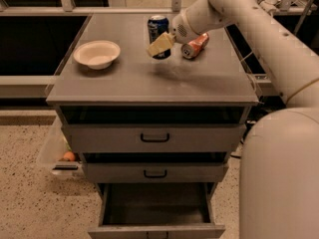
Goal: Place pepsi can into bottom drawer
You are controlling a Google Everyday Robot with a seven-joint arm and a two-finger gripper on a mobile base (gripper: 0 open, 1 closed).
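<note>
The pepsi can (158, 26), dark blue with a silver top, is held upright just above the back middle of the grey cabinet top (149, 83). My gripper (160, 45), cream-coloured, is at the can's front, low against its body and covering its lower part. The arm reaches in from the upper right. The bottom drawer (156, 206) is pulled open at the bottom of the view, and its dark interior holds nothing.
A crushed orange can (195, 45) lies on its side just right of the gripper. A white bowl (96, 54) sits at the left of the top. Two upper drawers with black handles (154, 138) are closed. A clear bin (59, 151) stands on the floor at left.
</note>
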